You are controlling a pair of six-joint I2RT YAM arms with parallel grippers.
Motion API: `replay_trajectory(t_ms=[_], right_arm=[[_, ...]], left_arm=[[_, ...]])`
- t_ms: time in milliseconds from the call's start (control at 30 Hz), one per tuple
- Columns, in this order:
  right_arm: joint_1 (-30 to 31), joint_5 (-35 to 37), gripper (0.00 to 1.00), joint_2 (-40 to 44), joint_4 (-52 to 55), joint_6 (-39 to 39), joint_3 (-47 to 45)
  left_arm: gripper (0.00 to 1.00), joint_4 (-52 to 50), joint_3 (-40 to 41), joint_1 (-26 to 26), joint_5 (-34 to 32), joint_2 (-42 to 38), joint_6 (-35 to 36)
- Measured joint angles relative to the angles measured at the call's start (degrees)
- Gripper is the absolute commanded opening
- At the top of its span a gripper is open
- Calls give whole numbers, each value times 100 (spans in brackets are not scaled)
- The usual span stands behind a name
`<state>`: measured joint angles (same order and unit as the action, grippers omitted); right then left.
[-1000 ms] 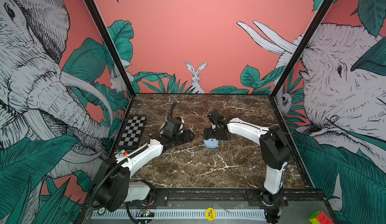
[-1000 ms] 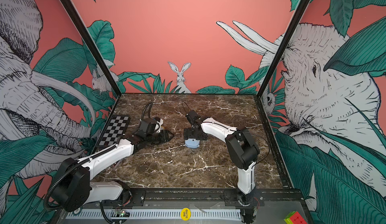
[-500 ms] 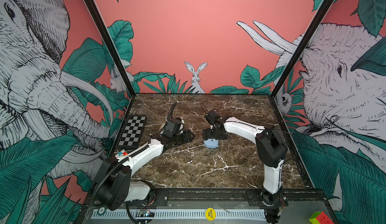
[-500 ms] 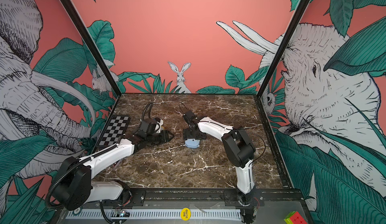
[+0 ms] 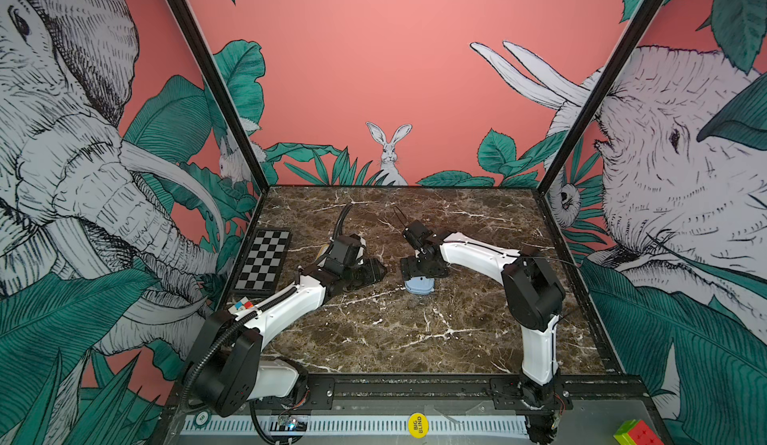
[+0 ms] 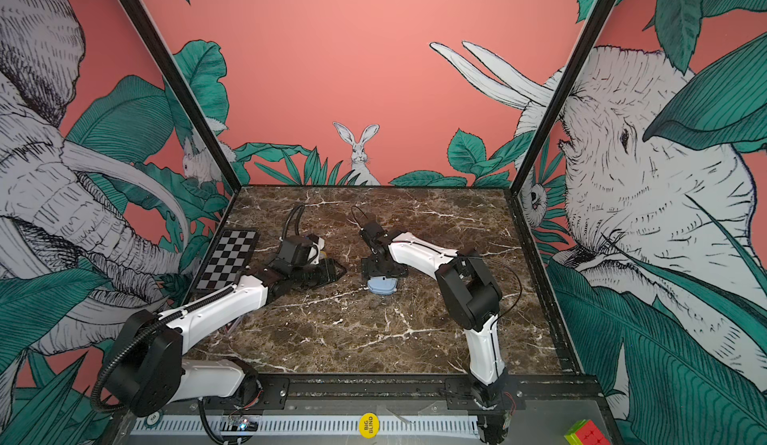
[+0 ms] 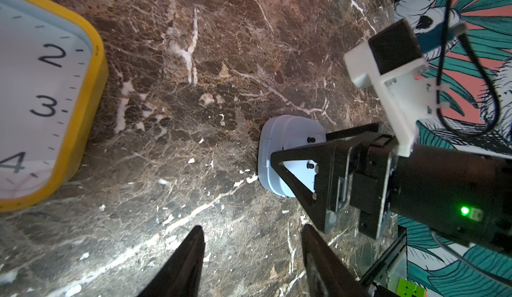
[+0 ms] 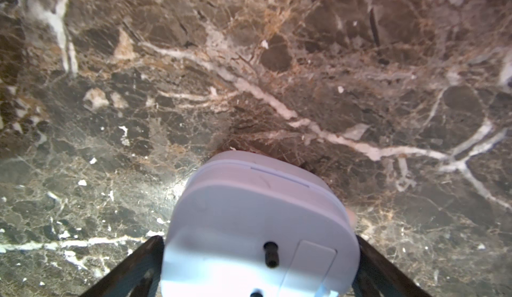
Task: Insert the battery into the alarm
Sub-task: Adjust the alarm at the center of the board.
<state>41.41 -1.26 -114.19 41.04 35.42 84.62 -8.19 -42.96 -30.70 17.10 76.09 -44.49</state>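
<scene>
The alarm (image 5: 419, 286) (image 6: 382, 286) is a small pale blue clock lying face down on the marble, its back with two black knobs and a shut battery cover (image 8: 313, 265) facing up. My right gripper (image 5: 421, 277) (image 8: 257, 240) stands over it, open wide, one finger close along each side of the case (image 8: 257, 212). My left gripper (image 5: 373, 272) (image 7: 251, 227) hovers to the left of the alarm (image 7: 288, 143), open, with only marble between its fingers. The battery is out of view.
A yellow-rimmed clock (image 7: 41, 101) lies face up beside my left wrist. A checkerboard (image 5: 263, 264) sits by the left wall, with a small colour cube (image 5: 243, 305) near its front end. Another cube (image 5: 633, 436) lies outside the frame at front right.
My right arm has swung slightly to the left over the alarm, which has stayed where it was. The left arm has not visibly moved.
</scene>
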Motion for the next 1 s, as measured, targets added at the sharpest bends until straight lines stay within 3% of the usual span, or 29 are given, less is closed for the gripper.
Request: replay_trajectory(t_ms=[133, 233, 833, 1000], right_arm=[[0, -26, 92, 0, 4, -9, 4], [0, -37, 99, 0, 2, -7, 7], [-11, -155, 99, -107, 208, 57, 149], [-17, -179, 90, -103, 205, 52, 153]], left_arm=[[59, -2, 0, 0, 4, 52, -92], [60, -2, 0, 0, 7, 72, -177], [60, 136, 0, 0, 190, 192, -597], [61, 240, 0, 0, 240, 264, -702]])
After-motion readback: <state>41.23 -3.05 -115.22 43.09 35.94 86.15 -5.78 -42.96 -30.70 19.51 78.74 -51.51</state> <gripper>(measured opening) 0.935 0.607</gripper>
